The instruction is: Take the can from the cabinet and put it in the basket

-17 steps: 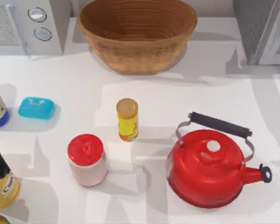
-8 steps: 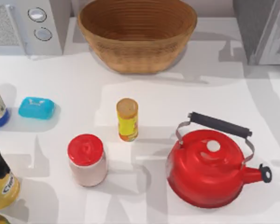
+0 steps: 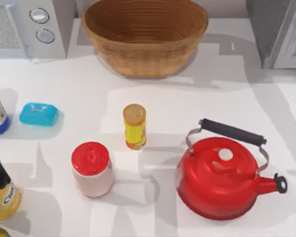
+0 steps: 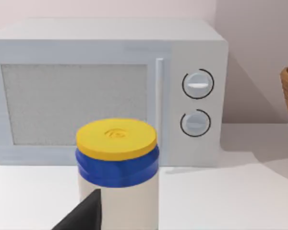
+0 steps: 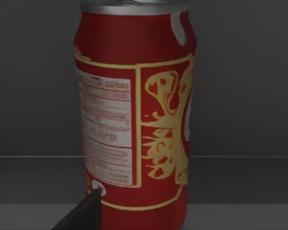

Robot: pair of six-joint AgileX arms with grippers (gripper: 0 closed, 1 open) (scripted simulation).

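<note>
Can [image 5: 134,110]: you see it upright in your right wrist view, red with gold print and a white text panel, standing on a dark grey shelf with dark walls behind it.
Right gripper: you have one dark fingertip [image 5: 81,213] low in front of the can's base; whether the pincer is open or closed cannot be told.
Cabinet [image 3: 278,32]: at the worktop's back right corner, dark grey with a paler framed door.
Basket [image 3: 145,37]: at the middle of the worktop's back edge, well apart from the cabinet.
Microwave [image 3: 29,27]: at the back left corner, two round knobs facing front.
Left gripper: you have one dark fingertip [image 4: 81,215] just before a yellow-lidded jar [image 4: 117,172]; the microwave stands behind it. Pincer state cannot be told.
Kettle [image 3: 222,175]: red, near the front right.
Tube [image 3: 134,126]: yellow, mid-worktop.
Red-lidded jar [image 3: 92,169]: front of the tube, to its left.
Soap [image 3: 38,114]: blue, near the left edge.
Bottles [image 3: 0,182]: along the left edge, towards the front corner.
</note>
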